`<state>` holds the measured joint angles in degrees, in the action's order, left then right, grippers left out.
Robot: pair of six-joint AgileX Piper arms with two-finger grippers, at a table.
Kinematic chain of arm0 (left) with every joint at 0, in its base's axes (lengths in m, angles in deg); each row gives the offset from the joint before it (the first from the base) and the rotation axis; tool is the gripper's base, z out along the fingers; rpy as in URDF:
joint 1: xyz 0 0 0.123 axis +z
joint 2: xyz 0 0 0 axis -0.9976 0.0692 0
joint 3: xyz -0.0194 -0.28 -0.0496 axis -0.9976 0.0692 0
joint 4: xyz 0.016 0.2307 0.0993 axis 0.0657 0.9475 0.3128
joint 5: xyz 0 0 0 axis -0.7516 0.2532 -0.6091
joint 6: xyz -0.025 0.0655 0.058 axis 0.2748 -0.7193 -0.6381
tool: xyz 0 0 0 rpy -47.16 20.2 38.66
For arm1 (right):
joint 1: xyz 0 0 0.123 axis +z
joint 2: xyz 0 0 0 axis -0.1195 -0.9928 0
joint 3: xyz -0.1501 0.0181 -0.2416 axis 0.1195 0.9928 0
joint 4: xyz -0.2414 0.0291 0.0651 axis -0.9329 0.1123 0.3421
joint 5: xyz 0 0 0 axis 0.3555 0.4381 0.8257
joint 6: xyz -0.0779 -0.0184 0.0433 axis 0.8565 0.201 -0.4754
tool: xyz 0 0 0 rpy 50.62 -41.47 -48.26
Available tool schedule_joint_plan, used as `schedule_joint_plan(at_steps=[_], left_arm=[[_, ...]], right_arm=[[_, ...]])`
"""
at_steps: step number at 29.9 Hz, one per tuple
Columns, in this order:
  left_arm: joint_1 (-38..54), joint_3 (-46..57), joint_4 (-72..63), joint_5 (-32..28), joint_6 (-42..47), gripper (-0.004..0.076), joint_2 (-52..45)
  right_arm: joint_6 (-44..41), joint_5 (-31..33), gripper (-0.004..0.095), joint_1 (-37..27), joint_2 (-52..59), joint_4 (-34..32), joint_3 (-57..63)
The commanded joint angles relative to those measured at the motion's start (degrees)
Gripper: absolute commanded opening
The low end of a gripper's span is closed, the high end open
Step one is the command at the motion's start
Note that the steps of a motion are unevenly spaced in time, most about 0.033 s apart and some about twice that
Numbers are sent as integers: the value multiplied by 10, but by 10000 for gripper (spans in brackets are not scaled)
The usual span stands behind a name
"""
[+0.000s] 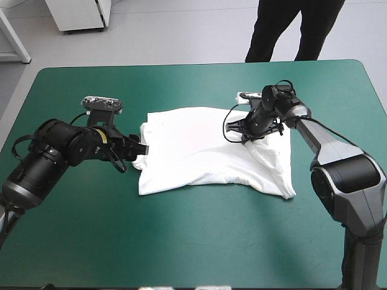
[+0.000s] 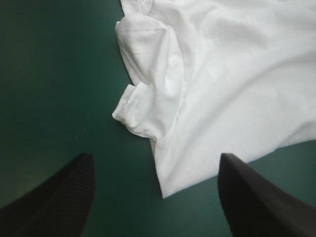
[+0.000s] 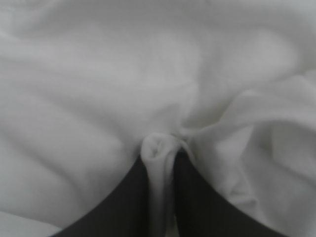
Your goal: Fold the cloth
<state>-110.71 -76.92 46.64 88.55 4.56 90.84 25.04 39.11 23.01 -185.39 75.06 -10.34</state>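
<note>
The white T-shirt (image 1: 205, 148) lies mostly flat in the middle of the teal-green table, with a rumpled sleeve on its left side. My left gripper (image 1: 138, 154) hovers at that left edge, open. The bunched sleeve (image 2: 143, 111) and the shirt's near corner (image 2: 170, 182) lie just ahead of its black fingers (image 2: 59, 197), nothing between them. My right gripper (image 1: 249, 138) is down on the shirt's right part, near the far edge. It is shut on the T-shirt, a pinched fold of white cloth (image 3: 159, 148) standing between its fingers (image 3: 123, 202). White cloth fills that whole view.
Bare teal-green cover (image 1: 181, 241) stretches wide in front of the shirt and to its left. A narrower strip runs behind it to the far edge (image 1: 193, 65).
</note>
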Motion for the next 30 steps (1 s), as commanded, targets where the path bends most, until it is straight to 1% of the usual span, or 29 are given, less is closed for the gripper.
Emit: schedule_joint_plan(at_steps=[1, 3, 5, 9, 13, 15, 17, 22, 30], left_arm=[[-3, -20, -2, -25, 1, 489, -14], [-3, -20, -2, -25, 1, 470, -14], [-3, -20, -2, -25, 1, 455, -14], [-3, -20, -1, -24, 1, 452, -14], [-3, -20, -1, -15, 1, 452, -14], [-3, -20, -1, -8, 1, 452, -14], [-3, -20, -1, 4, 1, 452, -14], [-3, -20, -1, 35, 1, 452, -14], [-3, -20, -41, 45, 1, 453, -6]], right_arm=[[18, 16, 344, 1, 29, 30, -12], [20, 13, 434, 1, 42, 28, -13], [21, 13, 473, 1, 64, 19, -13], [21, 24, 473, 1, 124, -11, -12], [5, 51, 473, 1, 192, -63, -6], [-11, 60, 473, -1, 227, -85, 9], [-18, 62, 473, -8, 260, -94, 33], [-30, 66, 473, -27, 353, -99, 137], [-60, 59, 473, -71, 491, -103, 299]])
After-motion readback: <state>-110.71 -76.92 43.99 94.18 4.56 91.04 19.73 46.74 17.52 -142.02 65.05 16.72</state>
